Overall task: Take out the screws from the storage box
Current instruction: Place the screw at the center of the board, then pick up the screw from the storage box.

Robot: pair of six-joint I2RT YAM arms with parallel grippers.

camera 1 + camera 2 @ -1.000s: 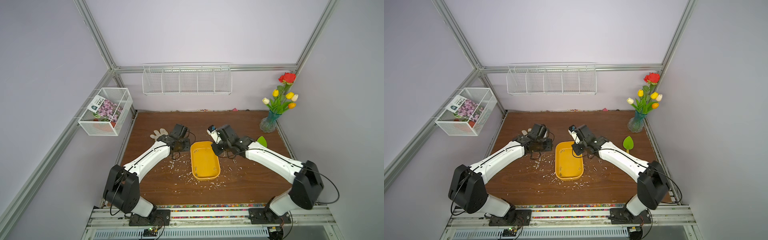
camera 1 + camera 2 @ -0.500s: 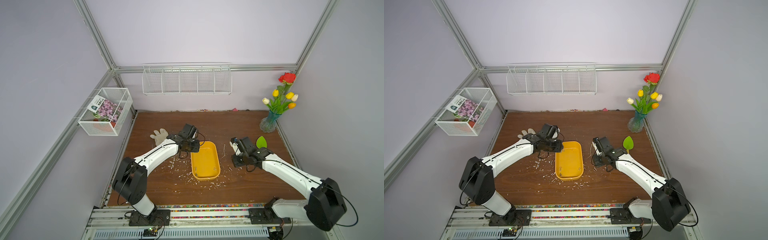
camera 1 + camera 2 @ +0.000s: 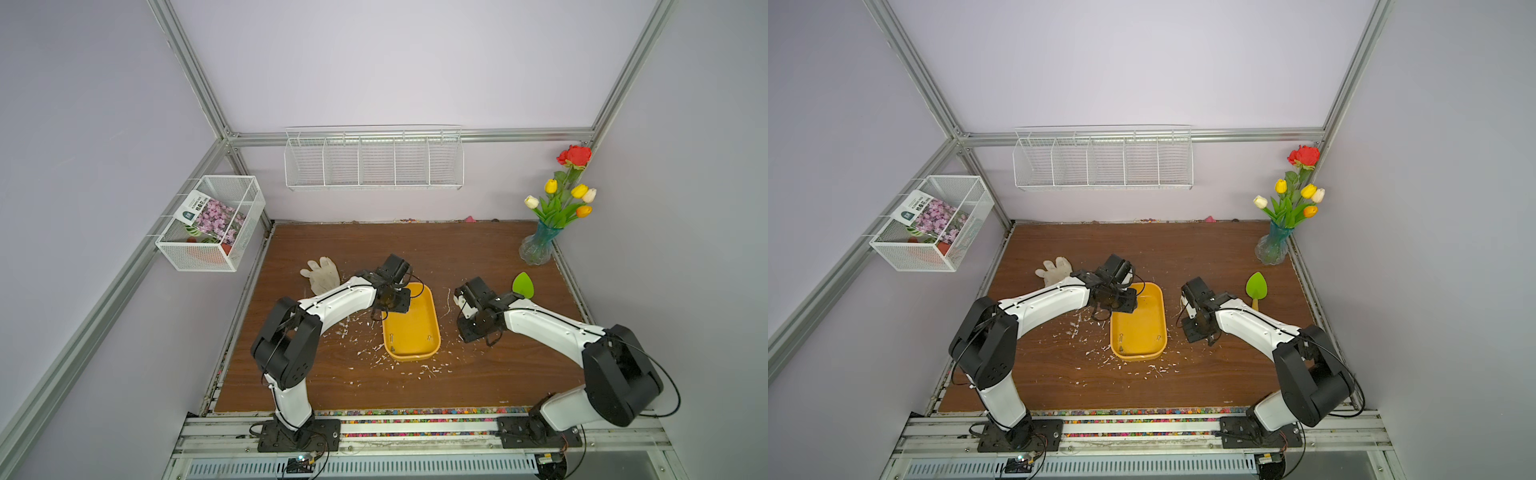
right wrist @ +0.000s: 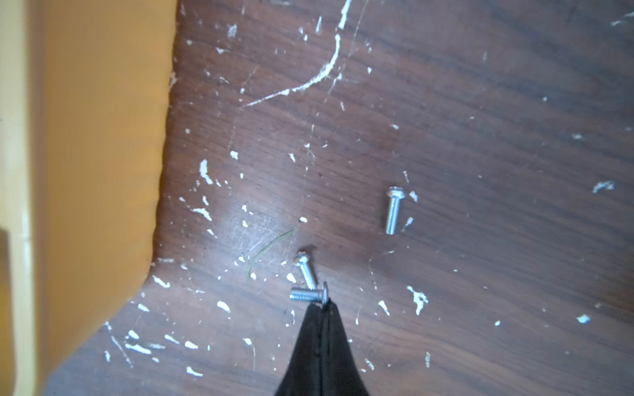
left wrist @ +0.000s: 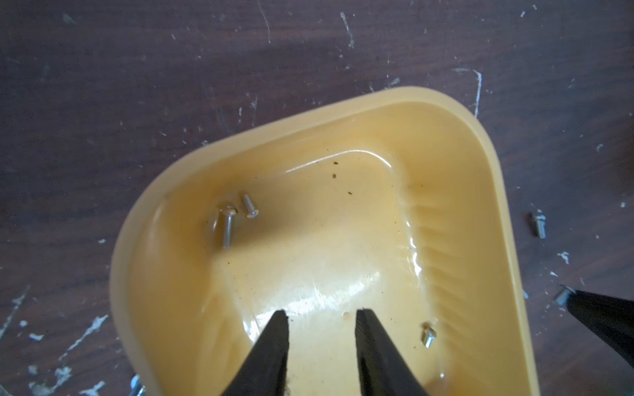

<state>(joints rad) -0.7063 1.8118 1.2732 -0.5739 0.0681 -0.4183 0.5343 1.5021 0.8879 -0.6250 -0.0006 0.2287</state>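
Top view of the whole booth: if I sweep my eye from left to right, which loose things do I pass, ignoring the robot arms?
wire basket on the side wall → pale glove → yellow storage box → vase of flowers in the far corner.

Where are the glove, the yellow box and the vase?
glove (image 3: 323, 277): a top view, on its palm.
box (image 3: 409, 324): a top view, on its bare floor.
vase (image 3: 536, 250): a top view, on its glass belly.
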